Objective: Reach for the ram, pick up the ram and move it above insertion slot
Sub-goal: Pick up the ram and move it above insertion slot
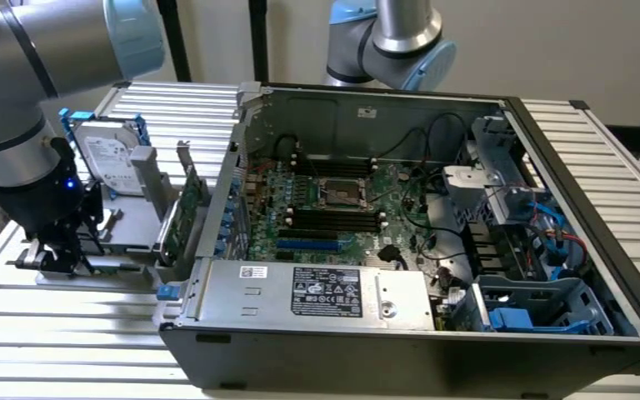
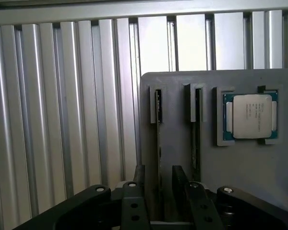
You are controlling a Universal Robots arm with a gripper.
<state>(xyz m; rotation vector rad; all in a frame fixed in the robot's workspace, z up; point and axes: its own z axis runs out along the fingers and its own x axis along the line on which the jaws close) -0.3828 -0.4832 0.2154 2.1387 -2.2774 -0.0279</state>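
Grey holder tray (image 2: pixel 240 167) sits on the ribbed aluminium table (image 2: pixel 62 120). In the wrist view it carries three items. The ram (image 2: pixel 159 124) stands on edge in one narrow groove. A second stick (image 2: pixel 197 129) stands on edge in the neighbouring groove. A processor chip (image 2: pixel 252 115) lies flat in a square recess just beside that.

In the exterior view the tray (image 1: pixel 131 229) lies at nine o'clock of the open computer case (image 1: pixel 587 250). A hard drive (image 1: pixel 109 162) stands upright in it. A green card with a metal bracket (image 1: pixel 192 200) stands between the drive and the case wall.

Case contents:
- The motherboard (image 1: pixel 353 208) lies on the case floor.
- The black insertion slot (image 1: pixel 332 218) is one of several alike at six o'clock of the processor socket (image 1: pixel 342 190).
- A shorter blue slot (image 1: pixel 309 246) sits just beyond them, towards six o'clock.
- A silver power supply (image 1: pixel 320 292) is at six o'clock of the board.
- A blue drive cage (image 1: pixel 532 312) is at four o'clock.

The arm (image 1: pixel 20 125) enters from eleven o'clock of the exterior view with its wrist pointing straight down. The gripper (image 1: pixel 59 254) hangs low over the tray at about eight o'clock. In the wrist view the gripper (image 2: pixel 158 177) straddles the ram. Its fingers (image 2: pixel 140 177) are apart, one on each flat side of the stick, with a narrow gap showing on both sides. They are not clamped. The ram is seated in its groove outside the case, well apart from the insertion slot.
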